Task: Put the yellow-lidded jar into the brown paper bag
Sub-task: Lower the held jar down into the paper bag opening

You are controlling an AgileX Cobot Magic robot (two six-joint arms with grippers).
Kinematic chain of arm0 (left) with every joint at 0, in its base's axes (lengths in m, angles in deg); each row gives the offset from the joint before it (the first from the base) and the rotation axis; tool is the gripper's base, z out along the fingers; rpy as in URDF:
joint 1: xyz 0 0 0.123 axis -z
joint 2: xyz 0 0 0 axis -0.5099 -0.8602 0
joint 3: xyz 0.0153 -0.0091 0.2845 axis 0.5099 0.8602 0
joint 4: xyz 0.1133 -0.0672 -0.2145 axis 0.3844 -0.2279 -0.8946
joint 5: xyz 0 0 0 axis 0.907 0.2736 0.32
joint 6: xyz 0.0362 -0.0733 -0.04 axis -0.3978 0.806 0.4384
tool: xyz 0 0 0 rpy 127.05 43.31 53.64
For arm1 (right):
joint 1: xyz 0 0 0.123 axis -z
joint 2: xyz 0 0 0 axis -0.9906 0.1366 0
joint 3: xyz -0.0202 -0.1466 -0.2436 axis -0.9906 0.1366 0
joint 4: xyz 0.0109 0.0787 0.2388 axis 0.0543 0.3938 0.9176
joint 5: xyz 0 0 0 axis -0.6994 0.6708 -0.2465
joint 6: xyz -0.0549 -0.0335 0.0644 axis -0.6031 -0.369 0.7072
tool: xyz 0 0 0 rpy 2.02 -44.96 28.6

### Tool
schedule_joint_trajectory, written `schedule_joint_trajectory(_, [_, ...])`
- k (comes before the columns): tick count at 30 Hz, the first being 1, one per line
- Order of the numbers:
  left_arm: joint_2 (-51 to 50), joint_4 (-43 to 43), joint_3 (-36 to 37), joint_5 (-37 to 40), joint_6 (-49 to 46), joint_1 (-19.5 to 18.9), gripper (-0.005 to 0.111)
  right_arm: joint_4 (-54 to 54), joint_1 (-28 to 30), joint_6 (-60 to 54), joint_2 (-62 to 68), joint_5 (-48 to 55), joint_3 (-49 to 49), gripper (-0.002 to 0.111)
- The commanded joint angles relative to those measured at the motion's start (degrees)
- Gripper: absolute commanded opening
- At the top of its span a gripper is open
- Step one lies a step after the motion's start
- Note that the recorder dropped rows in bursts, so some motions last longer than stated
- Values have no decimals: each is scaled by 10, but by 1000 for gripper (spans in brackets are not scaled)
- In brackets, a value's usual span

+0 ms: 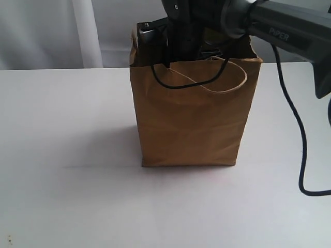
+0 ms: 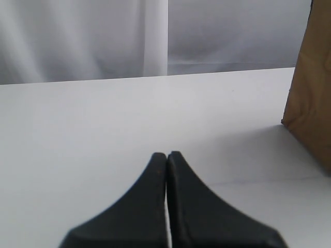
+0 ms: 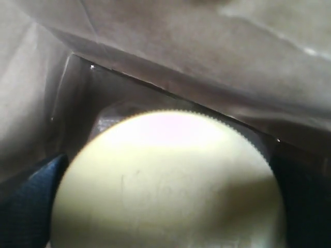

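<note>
The brown paper bag stands upright at the middle of the white table. My right arm reaches down into its mouth from the right, so the fingers are hidden there. Inside the bag, the yellow-lidded jar fills the right wrist view, its ribbed lid facing the camera. My right gripper is shut on it, with a dark finger against each side of the lid and creased bag walls close around. My left gripper is shut and empty, low over the table, left of the bag.
A pale cord handle droops over the bag's front. One black cable loops over the bag's rim, and another hangs from the right arm. White table surrounds the bag, with a pale curtain behind.
</note>
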Motion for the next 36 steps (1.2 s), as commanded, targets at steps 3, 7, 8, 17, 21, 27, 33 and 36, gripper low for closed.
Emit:
schedule_joint_trajectory(3, [-2,-2,-1,-5,2,3,1,6,2,-5,15,-3,0,0])
schedule_joint_trajectory(7, [-2,-2,-1,-5,2,3,1,11,2,-6,15,-3,0,0])
schedule_joint_trajectory(8, [-2,-2,-1,-5,2,3,1,11,2,-6,15,-3,0,2])
schedule_joint_trajectory(17, [-2,-2,-1,-5,2,3,1,11,2,-7,15,-3,0,68])
schedule_joint_trajectory(21, [-2,-2,-1,-5,2,3,1,11,2,-8,15,-3,0,91])
schedule_joint_trajectory(27, [-2,-2,-1,-5,2,3,1,11,2,-10,15,-3,0,93])
schedule_joint_trajectory(33, [-2,-2,-1,-5,2,3,1,11,2,-10,15,-3,0,93])
schedule_joint_trajectory(36, [-2,-2,-1,-5,2,3,1,11,2,-10,6,-3,-1,93])
